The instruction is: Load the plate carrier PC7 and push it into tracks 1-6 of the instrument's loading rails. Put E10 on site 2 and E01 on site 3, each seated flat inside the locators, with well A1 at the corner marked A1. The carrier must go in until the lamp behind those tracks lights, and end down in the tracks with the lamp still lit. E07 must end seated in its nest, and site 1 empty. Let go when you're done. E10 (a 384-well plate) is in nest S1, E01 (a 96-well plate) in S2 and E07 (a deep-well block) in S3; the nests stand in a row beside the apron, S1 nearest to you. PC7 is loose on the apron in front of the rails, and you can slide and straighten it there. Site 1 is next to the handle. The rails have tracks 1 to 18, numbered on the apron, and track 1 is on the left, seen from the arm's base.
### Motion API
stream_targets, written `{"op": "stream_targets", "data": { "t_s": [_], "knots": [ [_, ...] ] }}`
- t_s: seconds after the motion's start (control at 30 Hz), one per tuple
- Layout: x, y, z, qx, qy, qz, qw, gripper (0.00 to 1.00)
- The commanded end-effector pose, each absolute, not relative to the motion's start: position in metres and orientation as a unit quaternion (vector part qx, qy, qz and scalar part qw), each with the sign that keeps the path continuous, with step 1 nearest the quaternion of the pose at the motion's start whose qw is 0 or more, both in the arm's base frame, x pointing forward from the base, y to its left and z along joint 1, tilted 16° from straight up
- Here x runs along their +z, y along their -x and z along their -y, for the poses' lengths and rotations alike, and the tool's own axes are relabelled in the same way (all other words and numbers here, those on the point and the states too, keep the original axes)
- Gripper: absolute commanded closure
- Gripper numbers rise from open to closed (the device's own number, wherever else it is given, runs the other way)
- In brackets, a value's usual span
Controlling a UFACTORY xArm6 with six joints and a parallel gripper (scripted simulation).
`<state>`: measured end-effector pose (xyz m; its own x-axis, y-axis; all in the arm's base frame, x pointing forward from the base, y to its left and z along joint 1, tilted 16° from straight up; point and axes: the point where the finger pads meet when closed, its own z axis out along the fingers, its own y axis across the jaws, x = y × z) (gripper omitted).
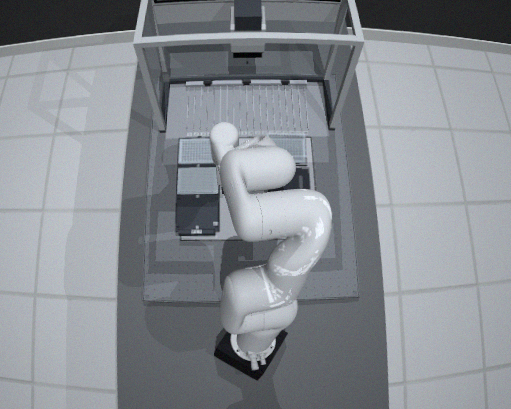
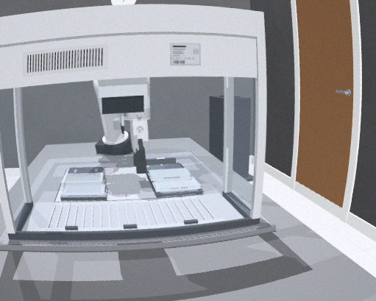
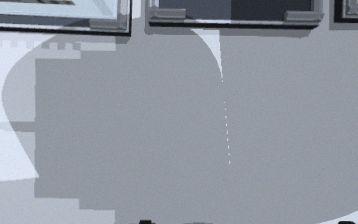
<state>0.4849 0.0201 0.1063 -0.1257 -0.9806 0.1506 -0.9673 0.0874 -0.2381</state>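
Note:
The carrier PC7 [image 1: 198, 187] lies on the apron in front of the left tracks, outside the rails; it also shows in the exterior view [image 2: 174, 182]. A coarse-well plate [image 1: 198, 151] sits on its far site. A fine-well plate [image 1: 198, 180] sits on the middle site. The site by the handle [image 1: 198, 213] is dark and empty. The deep-well block E07 [image 2: 84, 188] sits in the far nest. My gripper [image 2: 140, 160] is open and empty, low over the apron between carrier and nests. The arm hides it in the top view.
The rails [image 2: 134, 210] lie beyond the apron, with three dark lamp blocks [image 2: 130, 226] at their far end. The instrument's frame posts [image 1: 157, 96] flank the rails. The wrist view shows shadowed apron, with a filled nest [image 3: 55, 15] and an empty dark nest [image 3: 230, 12] along its top edge.

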Motion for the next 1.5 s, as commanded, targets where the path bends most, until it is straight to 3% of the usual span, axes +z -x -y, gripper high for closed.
{"op": "stream_targets", "data": {
  "t_s": [0.0, 1.47],
  "knots": [
    [0.116, -0.484, -0.022, -0.141, 0.661, -0.737, 0.025, 0.0],
    [0.18, -0.469, -0.034, -0.141, 0.661, -0.737, 0.025, 0.0]
  ]
}}
